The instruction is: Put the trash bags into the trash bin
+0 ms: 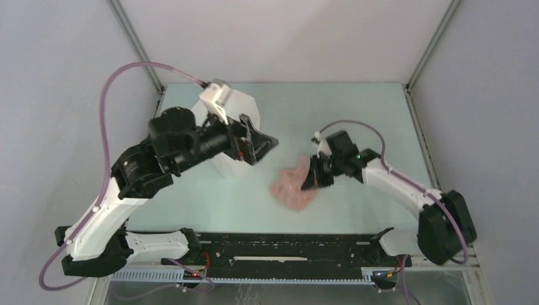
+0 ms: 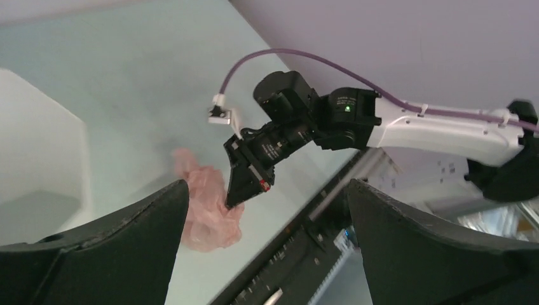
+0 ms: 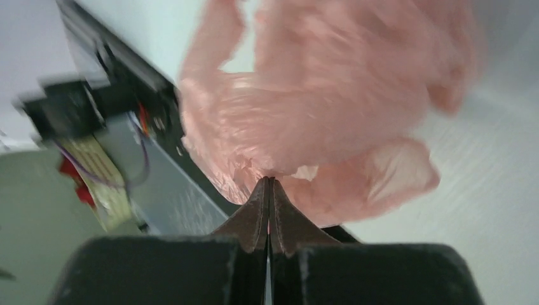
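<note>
The pale-pink trash bag [image 1: 291,188] is crumpled at the table's middle. My right gripper [image 1: 311,179] is shut on its right edge; in the right wrist view the fingertips [image 3: 268,182] pinch the film and the bag [image 3: 330,108] bulges beyond them. I cannot tell whether the bag still touches the table. The white faceted trash bin [image 1: 236,119] stands at the back left, partly hidden by my left arm. My left gripper [image 1: 259,143] is open and empty, beside the bin's right wall and apart from the bag. The left wrist view shows the bin [image 2: 38,146], bag [image 2: 203,216] and right gripper [image 2: 230,202].
A black rail [image 1: 286,249] runs along the table's near edge between the arm bases. Pale enclosure walls and metal corner posts [image 1: 136,44] close in the back and sides. Purple cables loop above both arms.
</note>
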`<state>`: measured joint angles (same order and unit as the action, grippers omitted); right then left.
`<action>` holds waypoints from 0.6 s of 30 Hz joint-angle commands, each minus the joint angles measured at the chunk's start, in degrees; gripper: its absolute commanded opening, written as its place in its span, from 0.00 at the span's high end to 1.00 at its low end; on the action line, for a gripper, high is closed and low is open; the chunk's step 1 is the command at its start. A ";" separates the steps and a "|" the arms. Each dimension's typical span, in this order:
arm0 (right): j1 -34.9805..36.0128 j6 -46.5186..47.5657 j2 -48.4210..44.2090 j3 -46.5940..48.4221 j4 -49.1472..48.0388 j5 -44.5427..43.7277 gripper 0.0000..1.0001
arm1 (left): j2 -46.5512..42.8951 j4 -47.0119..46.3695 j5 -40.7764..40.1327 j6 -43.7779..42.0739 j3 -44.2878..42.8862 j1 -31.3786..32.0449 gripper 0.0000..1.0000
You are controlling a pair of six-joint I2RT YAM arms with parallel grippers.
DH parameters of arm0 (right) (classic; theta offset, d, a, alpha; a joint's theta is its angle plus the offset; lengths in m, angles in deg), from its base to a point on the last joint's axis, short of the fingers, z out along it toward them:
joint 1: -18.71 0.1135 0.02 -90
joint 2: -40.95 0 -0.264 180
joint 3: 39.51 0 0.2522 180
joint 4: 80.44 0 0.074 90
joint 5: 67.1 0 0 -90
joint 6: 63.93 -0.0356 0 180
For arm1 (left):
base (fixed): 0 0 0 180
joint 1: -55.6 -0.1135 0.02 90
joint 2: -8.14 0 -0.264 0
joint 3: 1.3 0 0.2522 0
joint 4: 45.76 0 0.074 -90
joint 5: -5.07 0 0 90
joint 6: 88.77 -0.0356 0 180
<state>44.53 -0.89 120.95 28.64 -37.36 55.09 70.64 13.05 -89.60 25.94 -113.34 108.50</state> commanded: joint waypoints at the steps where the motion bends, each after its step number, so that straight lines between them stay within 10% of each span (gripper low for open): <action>1: 7.71 1.16 -10.12 -10.94 -0.67 -5.51 1.00 | -0.83 0.15 -7.85 6.86 6.86 11.17 0.00; 12: 13.08 -3.61 -21.20 -11.76 5.38 -9.12 0.42 | 1.40 3.63 -8.78 21.37 19.36 18.37 0.08; 18: 8.89 -5.27 -24.79 -11.50 8.67 -7.93 0.33 | 8.82 8.12 -8.02 26.80 18.50 18.37 0.15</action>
<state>56.33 -4.41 98.11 15.29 -31.78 47.42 74.88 18.30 -96.81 46.97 -94.37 126.58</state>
